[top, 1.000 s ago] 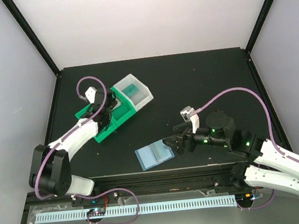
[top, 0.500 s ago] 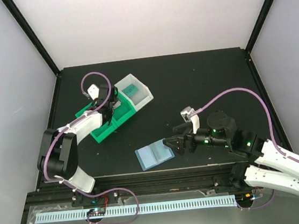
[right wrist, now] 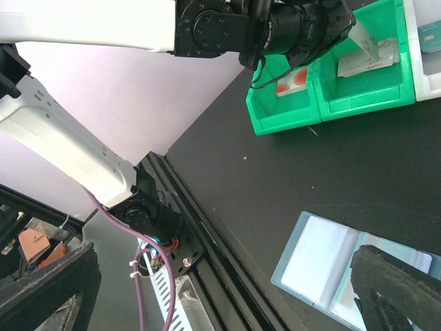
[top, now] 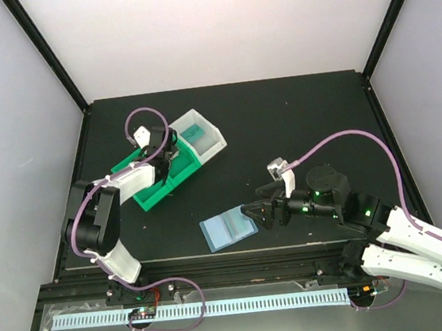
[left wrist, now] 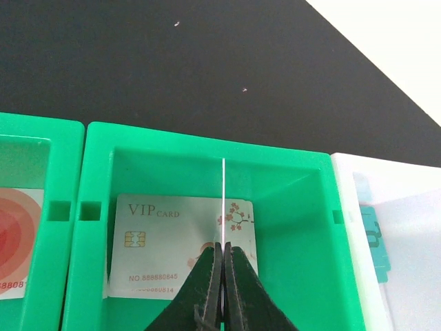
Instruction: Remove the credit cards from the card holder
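Note:
The card holder [top: 227, 229] lies open on the black table near the front, showing pale blue sleeves; it also shows in the right wrist view [right wrist: 324, 258]. My right gripper [top: 252, 212] is open at the holder's right edge, one finger [right wrist: 396, 286] over its right page. My left gripper [top: 165, 152] is shut on a thin pale credit card [left wrist: 223, 200], seen edge-on, held upright above a compartment of the green tray [top: 149, 199]. A VIP card [left wrist: 172, 241] lies flat in that compartment. A teal card [top: 193, 130] lies in the white tray [top: 212, 144].
The green tray's left compartment [left wrist: 27, 227] holds a card with red circles. The white tray [left wrist: 413, 200] adjoins the green tray on its right. A black frame rail [right wrist: 207, 227] with cables runs along the table's near edge.
My left gripper has moved a little farther along the green tray toward the white tray, card still in it. The right arm and the holder have not moved.

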Robot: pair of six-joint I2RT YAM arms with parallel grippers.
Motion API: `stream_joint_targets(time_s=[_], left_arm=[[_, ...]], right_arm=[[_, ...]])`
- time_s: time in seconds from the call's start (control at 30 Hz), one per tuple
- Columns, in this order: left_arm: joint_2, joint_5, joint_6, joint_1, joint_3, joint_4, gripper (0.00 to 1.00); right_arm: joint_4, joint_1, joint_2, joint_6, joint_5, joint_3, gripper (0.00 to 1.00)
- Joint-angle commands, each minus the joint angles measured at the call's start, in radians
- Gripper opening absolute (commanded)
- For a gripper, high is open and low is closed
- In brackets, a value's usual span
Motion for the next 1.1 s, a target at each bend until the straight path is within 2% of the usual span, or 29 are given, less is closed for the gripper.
stream_joint_targets(time_s=[0.0, 0.5, 0.8, 1.07], left_arm=[[0.02, -0.032, 0.018, 0.007, 0.036, 0.055, 0.02], [0.069, -0.057, 0.053, 0.007, 0.062, 0.057, 0.02], [0.086, -0.05, 0.024, 0.007, 0.092, -0.005, 0.12], [0.075, -0.052, 0.011, 0.007, 0.111, -0.046, 0.16]], right_arm=[[0.014, -0.005, -0.021, 0.011, 0.004, -0.013, 1.0], [-0.012, -0.006, -0.048, 0.003, 0.025, -0.03, 1.0], [-0.033, -0.005, -0.065, -0.009, 0.022, -0.034, 1.0], [-0.04, -0.005, -0.084, -0.01, 0.024, -0.036, 1.0]])
